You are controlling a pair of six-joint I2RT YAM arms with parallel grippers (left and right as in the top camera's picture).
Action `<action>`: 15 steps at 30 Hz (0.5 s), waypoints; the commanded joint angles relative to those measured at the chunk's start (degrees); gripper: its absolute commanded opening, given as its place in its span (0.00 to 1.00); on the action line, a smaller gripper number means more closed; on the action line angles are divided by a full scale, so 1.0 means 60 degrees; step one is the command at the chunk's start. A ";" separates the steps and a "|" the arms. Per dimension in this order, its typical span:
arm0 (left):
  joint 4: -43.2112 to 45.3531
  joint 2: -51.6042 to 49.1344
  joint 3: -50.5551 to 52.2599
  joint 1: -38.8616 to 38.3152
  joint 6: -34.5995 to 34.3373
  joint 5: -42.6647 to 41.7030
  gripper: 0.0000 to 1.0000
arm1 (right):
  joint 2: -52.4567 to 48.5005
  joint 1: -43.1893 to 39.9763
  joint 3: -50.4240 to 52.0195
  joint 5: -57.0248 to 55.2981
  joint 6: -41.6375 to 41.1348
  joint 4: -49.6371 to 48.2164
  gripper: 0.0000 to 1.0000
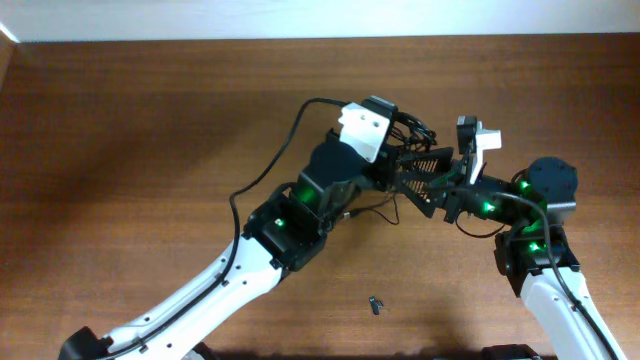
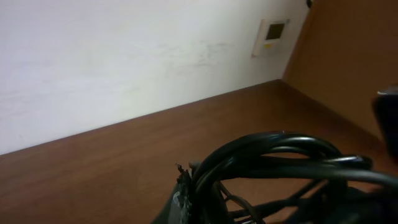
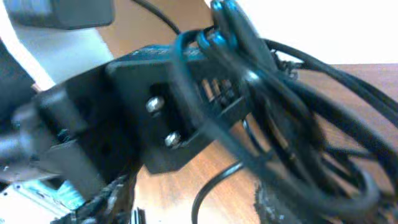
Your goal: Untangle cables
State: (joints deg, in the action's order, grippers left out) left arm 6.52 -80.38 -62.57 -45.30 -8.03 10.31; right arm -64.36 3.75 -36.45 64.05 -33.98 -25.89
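Bunching at the closed left claw [image 1: 399, 152], cables [image 1: 419, 130] just before right claw [image 1: 422, 186]

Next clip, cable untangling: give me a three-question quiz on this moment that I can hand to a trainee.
1. True or false: the cables lie spread flat on the table, clear of both arms.
2. Where is the small dark loose piece? A) on the left arm. B) on bare table, apart from the cables. C) between the two grippers.
3. Short answer: which gripper is shut on the cables?

Key
1. False: they hang bunched where the two arms meet.
2. B
3. The left gripper.
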 commanded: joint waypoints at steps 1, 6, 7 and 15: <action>0.0055 -0.0051 -0.0062 -0.0138 -0.0120 -0.0517 0.00 | -0.0033 0.0062 -0.0036 -0.0579 0.0080 0.0237 0.61; 0.0051 -0.0051 -0.0062 -0.0138 -0.0120 -0.0586 0.00 | -0.0178 0.0062 -0.0036 -0.0656 0.0080 0.0277 0.31; 0.0051 -0.0051 -0.0062 -0.0138 -0.0117 -0.0579 0.00 | -0.0178 0.0062 -0.0036 -0.0656 0.0076 0.0273 0.18; 0.0047 -0.0051 -0.0062 -0.0127 -0.0120 0.2062 0.00 | -0.0175 0.0062 -0.0036 -0.0084 0.0076 0.0018 0.04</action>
State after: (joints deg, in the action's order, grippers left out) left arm 6.52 -80.38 -62.57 -45.76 -8.03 12.62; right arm -65.21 3.81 -36.45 60.90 -34.04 -24.12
